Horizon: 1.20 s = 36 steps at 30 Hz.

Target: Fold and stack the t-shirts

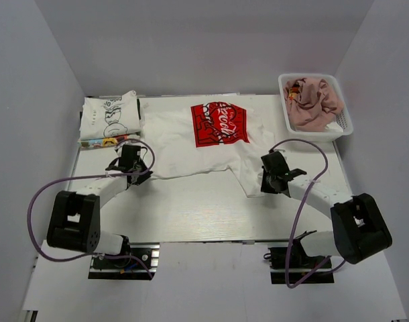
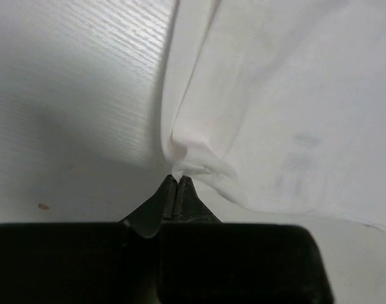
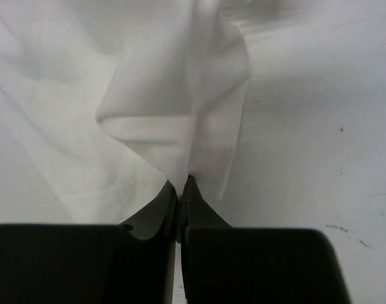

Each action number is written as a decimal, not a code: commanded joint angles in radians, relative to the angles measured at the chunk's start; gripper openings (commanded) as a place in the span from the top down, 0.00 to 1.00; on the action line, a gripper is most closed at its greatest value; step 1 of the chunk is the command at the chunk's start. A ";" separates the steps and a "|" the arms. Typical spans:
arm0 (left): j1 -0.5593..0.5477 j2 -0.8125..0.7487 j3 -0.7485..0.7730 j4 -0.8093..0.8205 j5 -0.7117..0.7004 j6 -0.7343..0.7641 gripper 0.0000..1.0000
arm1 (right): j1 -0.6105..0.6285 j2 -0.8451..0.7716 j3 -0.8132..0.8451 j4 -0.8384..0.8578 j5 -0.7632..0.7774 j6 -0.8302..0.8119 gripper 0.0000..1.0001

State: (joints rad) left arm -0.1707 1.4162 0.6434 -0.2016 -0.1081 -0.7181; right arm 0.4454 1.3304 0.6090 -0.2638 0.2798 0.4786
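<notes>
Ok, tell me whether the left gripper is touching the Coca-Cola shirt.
Touching. The left wrist view shows the left gripper shut on a bunched edge of the Coca-Cola shirt.

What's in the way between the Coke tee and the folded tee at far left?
Nothing visible. The left gripper and right gripper are shut on the Coke tee at its near edge; the folded cartoon tee lies right beside its bottom hem. The basket with the pink tee sits far right, off that path.

One overhead, two wrist close-ups
Top camera looks steeply down from the near edge over the whole table (image 1: 191, 211); wrist cameras face mostly down, close on the Coca-Cola t-shirt (image 1: 178, 141) all three share.
</notes>
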 commanded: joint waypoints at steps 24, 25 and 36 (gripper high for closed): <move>-0.007 -0.545 1.037 -0.217 -0.041 0.229 1.00 | 0.003 -0.369 1.328 0.035 0.093 -0.555 1.00; -0.007 -0.560 1.061 -0.226 -0.027 0.239 1.00 | 0.001 -0.370 1.351 0.035 0.072 -0.566 1.00; 0.002 -0.632 1.297 -0.317 0.035 0.270 1.00 | -0.001 -0.456 1.485 0.120 -0.011 -0.637 1.00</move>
State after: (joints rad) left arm -0.1787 0.7818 1.9247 -0.4721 -0.0353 -0.4786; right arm 0.4473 0.8921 2.0979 -0.2493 0.2352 -0.1017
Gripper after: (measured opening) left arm 0.030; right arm 0.024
